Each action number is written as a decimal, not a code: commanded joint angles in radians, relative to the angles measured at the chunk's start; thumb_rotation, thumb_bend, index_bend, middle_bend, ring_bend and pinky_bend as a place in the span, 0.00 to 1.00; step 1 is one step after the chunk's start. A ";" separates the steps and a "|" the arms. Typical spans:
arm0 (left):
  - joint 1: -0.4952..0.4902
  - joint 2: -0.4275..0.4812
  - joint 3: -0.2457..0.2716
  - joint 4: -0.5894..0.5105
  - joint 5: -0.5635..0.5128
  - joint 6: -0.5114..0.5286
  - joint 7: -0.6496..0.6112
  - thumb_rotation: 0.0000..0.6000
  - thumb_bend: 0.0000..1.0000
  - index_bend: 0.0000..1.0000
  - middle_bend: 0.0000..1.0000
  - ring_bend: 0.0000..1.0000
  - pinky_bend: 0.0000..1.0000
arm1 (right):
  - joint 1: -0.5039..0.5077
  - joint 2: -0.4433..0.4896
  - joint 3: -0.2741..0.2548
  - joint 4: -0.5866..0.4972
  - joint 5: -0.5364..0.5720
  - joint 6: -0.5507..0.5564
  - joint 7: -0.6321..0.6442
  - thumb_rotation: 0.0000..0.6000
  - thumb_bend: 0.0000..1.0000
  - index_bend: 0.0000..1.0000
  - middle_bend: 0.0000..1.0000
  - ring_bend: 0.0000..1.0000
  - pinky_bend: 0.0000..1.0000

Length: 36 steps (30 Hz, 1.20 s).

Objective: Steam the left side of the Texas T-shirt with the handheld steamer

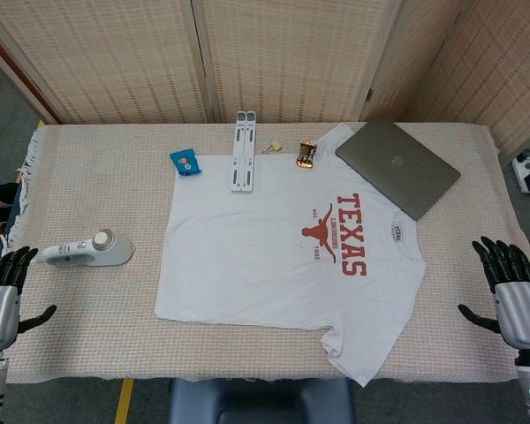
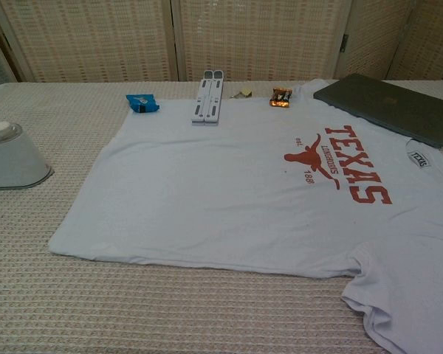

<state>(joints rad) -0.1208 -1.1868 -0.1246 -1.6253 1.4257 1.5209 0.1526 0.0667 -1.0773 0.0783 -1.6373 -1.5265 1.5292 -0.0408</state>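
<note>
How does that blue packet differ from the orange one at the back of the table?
The blue packet lies on the T-shirt's corner, left of the white folded stand; the orange packet lies right of the stand, beside the shirt's sleeve. The blue one looks matte, the orange one shiny. Both are small, flat wrappers nobody is touching.

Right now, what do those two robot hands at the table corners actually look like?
Each robot hand, left and right, has black fingers and thumb on a silvery-grey metallic palm block. Below each sits a pale grey wrist; a small green light glows on the right one. No cables show.
</note>
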 commanded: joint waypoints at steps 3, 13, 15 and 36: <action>-0.054 -0.011 -0.039 0.010 -0.048 -0.073 -0.006 1.00 0.12 0.18 0.17 0.15 0.17 | 0.001 0.031 0.009 -0.026 0.004 0.004 -0.017 1.00 0.05 0.00 0.03 0.00 0.04; -0.187 -0.090 -0.115 0.164 -0.236 -0.280 0.054 1.00 0.20 0.20 0.18 0.15 0.18 | 0.009 0.058 0.009 -0.051 0.013 -0.020 -0.017 1.00 0.05 0.00 0.03 0.00 0.04; -0.207 -0.111 -0.125 0.200 -0.268 -0.308 0.060 1.00 0.21 0.20 0.18 0.15 0.18 | 0.009 0.061 0.009 -0.051 0.014 -0.021 -0.016 1.00 0.05 0.00 0.03 0.00 0.04; -0.288 -0.276 -0.124 0.485 -0.383 -0.406 0.100 1.00 0.27 0.25 0.26 0.20 0.21 | 0.009 0.051 0.004 -0.014 0.007 -0.022 0.032 1.00 0.05 0.00 0.01 0.00 0.04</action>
<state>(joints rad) -0.3977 -1.4453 -0.2436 -1.1619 1.0536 1.1276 0.2567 0.0759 -1.0262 0.0826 -1.6517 -1.5190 1.5072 -0.0088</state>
